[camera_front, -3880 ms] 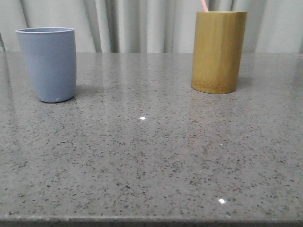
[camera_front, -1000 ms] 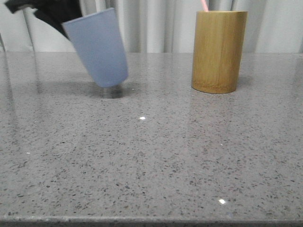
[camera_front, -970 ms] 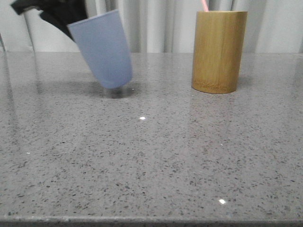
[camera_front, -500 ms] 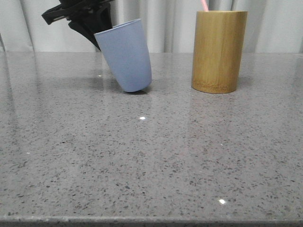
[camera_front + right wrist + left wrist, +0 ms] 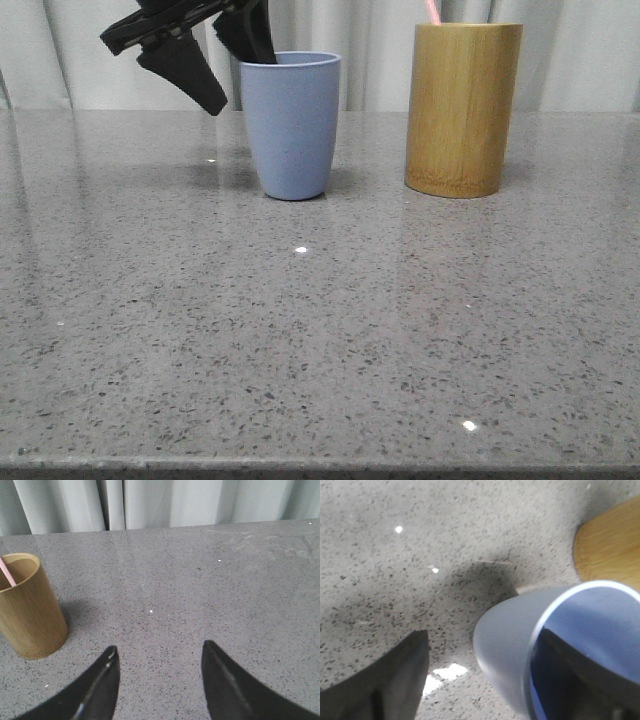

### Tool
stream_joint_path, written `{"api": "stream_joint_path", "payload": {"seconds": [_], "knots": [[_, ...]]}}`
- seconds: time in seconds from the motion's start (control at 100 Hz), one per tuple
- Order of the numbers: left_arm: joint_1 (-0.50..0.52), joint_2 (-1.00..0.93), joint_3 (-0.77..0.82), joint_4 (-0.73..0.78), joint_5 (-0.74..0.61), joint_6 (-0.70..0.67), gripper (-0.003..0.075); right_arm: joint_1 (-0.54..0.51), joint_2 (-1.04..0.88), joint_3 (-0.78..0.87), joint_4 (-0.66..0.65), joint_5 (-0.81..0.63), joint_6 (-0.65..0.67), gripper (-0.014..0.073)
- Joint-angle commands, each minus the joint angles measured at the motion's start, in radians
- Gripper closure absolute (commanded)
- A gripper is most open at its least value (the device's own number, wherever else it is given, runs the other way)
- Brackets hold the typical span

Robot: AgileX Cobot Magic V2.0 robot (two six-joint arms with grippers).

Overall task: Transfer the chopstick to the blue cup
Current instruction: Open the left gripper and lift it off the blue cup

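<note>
The blue cup (image 5: pixel 292 125) stands upright on the table, left of the tan bamboo holder (image 5: pixel 462 110). A pale-pink chopstick (image 5: pixel 431 12) sticks out of the holder's top; it also shows in the right wrist view (image 5: pixel 7 572). My left gripper (image 5: pixel 238 72) is open over the cup's rim, one finger inside the cup and the other held clear of its left wall. In the left wrist view the cup (image 5: pixel 590 605) sits against the inner finger, with a gap to the outer finger (image 5: pixel 385 680). My right gripper (image 5: pixel 157 647) is open and empty, to one side of the holder (image 5: pixel 27 610).
Grey speckled stone table (image 5: pixel 320 330) with its front edge near the camera. Pale curtains (image 5: pixel 370 50) hang behind the table. The holder's side (image 5: pixel 610 545) shows close beside the cup in the left wrist view.
My left gripper carried the tilted blue cup rightward from the table's left, set it upright next to the bamboo holder and opened. The holder and chopstick have not moved.
</note>
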Motion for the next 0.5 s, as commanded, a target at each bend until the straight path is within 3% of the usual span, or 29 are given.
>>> {"api": "stream_joint_path", "payload": {"seconds": [0.0, 0.49], "knots": [[-0.010, -0.058, -0.034, -0.048, -0.037, -0.008, 0.0267, -0.001, 0.011, -0.036, -0.005, -0.077, -0.004, 0.0200], [-0.010, -0.236, -0.024, -0.010, -0.113, 0.020, 0.0283, -0.001, 0.012, -0.036, -0.005, -0.075, -0.004, 0.0200]]}}
